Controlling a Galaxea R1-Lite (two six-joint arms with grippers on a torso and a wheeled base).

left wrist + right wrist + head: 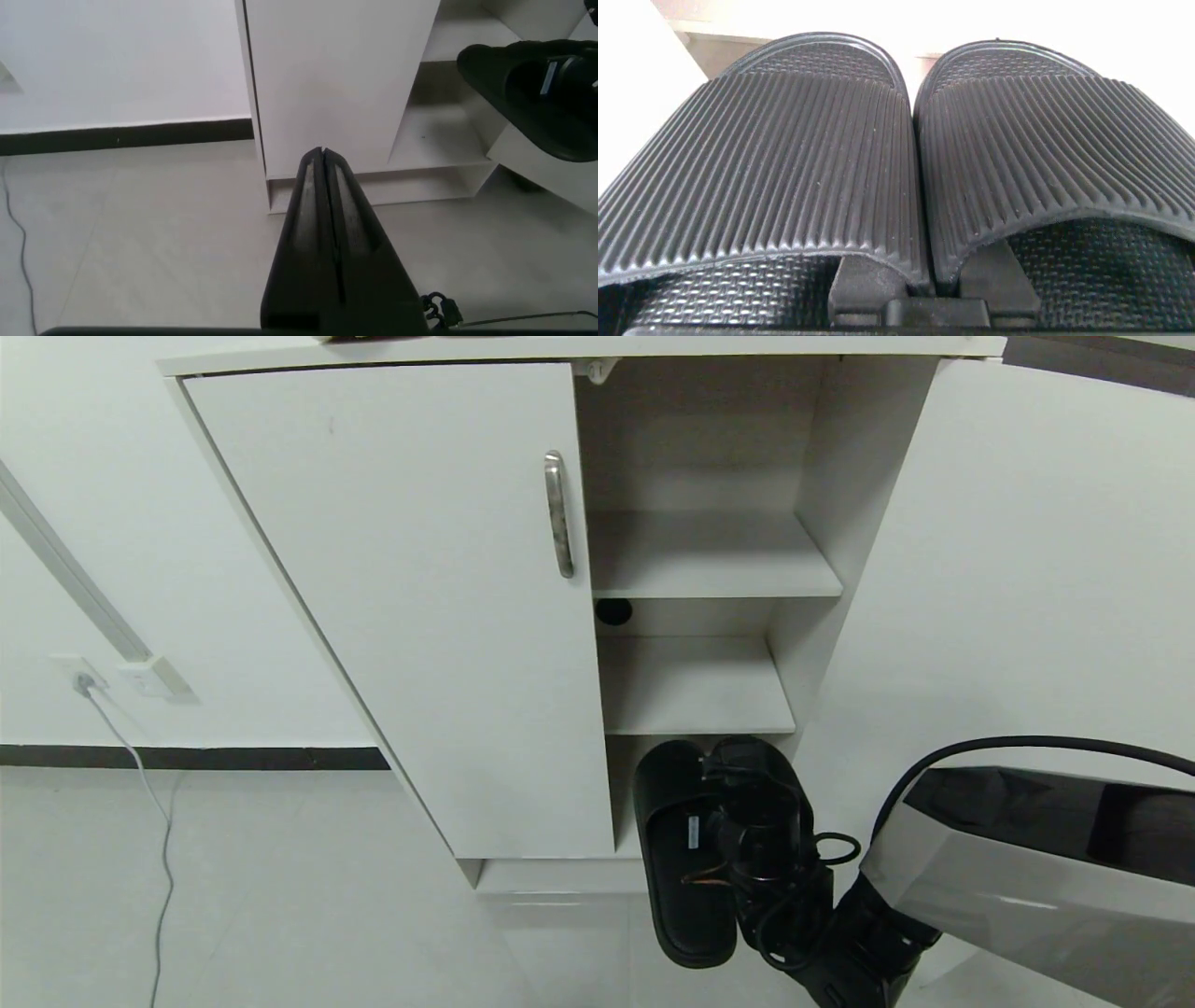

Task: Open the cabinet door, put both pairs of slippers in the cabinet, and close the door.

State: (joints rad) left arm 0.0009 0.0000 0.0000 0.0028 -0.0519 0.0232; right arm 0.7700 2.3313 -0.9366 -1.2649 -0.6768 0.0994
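Head view has the white two-door cabinet (579,347) standing on a pale tiled floor (280,896) against a white wall. Its left-hand door (401,616), with an upright brushed-metal bar handle (558,513), is closed. Its right-hand door (1027,569) is swung wide open to the right. The open half shows an upper shelf (709,555), a lower shelf (695,686) and a bottom compartment, with a round dark hole (613,610) in the back panel between the shelves. The pair of black ribbed rubber slippers (681,859) is held side by side at the mouth of that bottom compartment. The toes point in under the lower shelf and the heels hang out above the floor. The right claw (747,803) is clenched on them from the heel side. In the right wrist view, the right claw (924,285) grasps the two adjoining strap edges where the slippers (803,159) meet. Left wrist view shows the left claw (322,163) low over the floor, well in front of the cabinet (336,75). Its two dark fingers are pressed flat together with nothing between them, and the slippers (533,93) are off to its side. On the wall to the left, a white socket (79,674) feeds a grey cable (159,821) that trails down onto the floor.
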